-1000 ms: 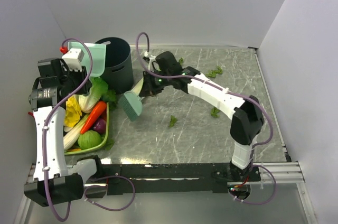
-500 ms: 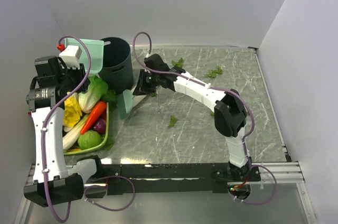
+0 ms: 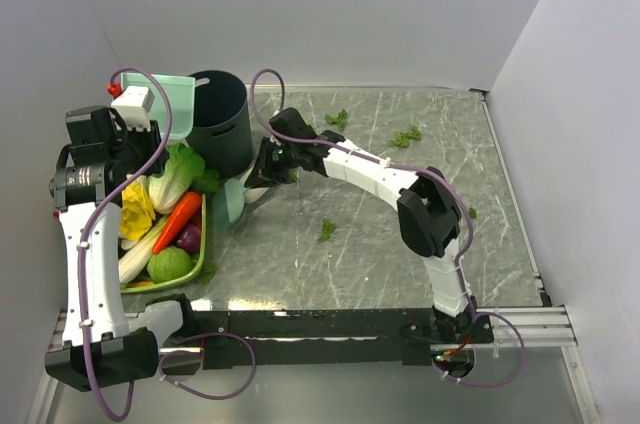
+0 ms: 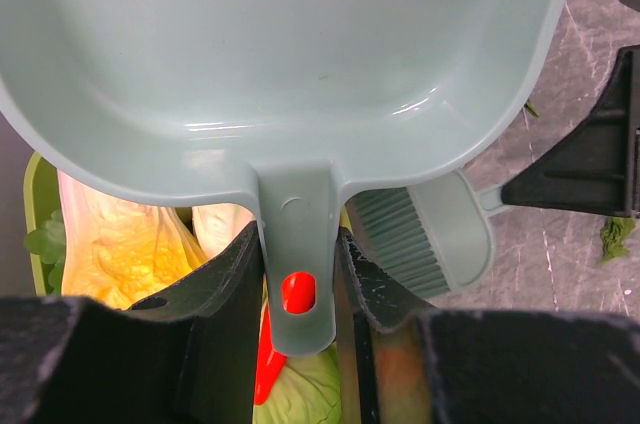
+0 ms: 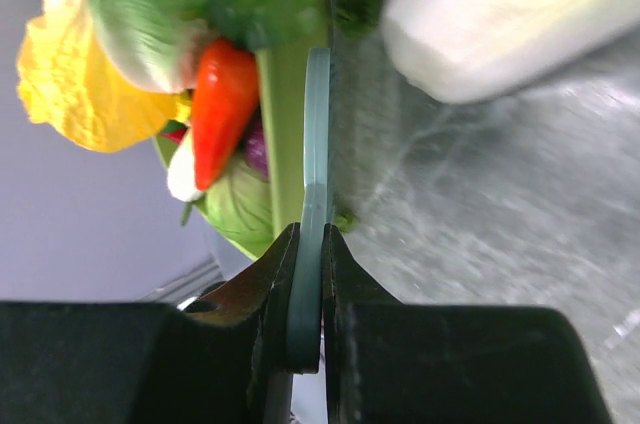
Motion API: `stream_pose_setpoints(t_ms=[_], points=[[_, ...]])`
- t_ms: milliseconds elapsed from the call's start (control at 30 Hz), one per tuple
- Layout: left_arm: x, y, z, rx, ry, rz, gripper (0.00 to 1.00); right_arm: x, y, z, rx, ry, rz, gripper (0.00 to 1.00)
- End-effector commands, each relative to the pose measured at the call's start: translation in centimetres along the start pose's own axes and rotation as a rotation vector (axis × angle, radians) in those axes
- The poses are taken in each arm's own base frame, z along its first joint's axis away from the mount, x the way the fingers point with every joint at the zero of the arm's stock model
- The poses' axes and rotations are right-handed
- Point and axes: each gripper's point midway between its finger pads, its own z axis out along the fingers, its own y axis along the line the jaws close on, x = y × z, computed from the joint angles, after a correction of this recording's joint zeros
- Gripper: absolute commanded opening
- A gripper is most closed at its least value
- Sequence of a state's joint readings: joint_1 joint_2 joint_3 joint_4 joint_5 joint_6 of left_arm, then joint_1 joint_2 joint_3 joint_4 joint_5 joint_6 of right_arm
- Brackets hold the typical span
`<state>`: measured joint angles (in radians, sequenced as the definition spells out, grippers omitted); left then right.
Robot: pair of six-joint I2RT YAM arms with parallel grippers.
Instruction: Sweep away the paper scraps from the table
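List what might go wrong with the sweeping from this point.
1. The brush, clamped in the right gripper, sits right beside the tray and the cabbage; a stroke may knock either one.
2. The left gripper holds the dustpan up above the tray, off the table, so swept scraps would likely have nothing to land in.

paper scraps [image 3: 327,230] on table [image 3: 380,264], tray [image 3: 204,244] left

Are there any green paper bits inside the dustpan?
No, in the left wrist view the dustpan, held by its handle in the left gripper, shows a bare pale inside.
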<state>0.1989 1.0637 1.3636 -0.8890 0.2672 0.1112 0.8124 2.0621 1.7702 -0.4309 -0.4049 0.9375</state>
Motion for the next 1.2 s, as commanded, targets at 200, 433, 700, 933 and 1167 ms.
stream_pose_setpoints(t_ms=[200, 433, 700, 933, 1167], points=[[-1.4, 0.7, -0.7, -0.033, -0.035, -0.003, 0.01, -2.4, 1.7, 3.9, -0.03, -0.066, 0.019, 0.0], [-1.8, 1.0, -0.6, -0.035, -0.043, -0.012, 0.01, -1.2, 0.1, 2.7, 0.029, -0.039, 0.006, 0.0], [-1.3, 0.7, 0.7, 0.0, -0.036, -0.038, 0.01, 2.3, -3.2, -3.3, 0.167, 0.005, -0.058, 0.0], [-1.6, 0.3, 1.4, 0.033, -0.04, -0.046, 0.01, 0.8, -3.5, -8.8, 0.075, -0.034, -0.202, 0.0], [-2.2, 0.3, 1.2, 0.03, -0.054, -0.039, 0.01, 2.1, 0.1, -8.6, -0.089, 0.054, -0.52, 0.0]])
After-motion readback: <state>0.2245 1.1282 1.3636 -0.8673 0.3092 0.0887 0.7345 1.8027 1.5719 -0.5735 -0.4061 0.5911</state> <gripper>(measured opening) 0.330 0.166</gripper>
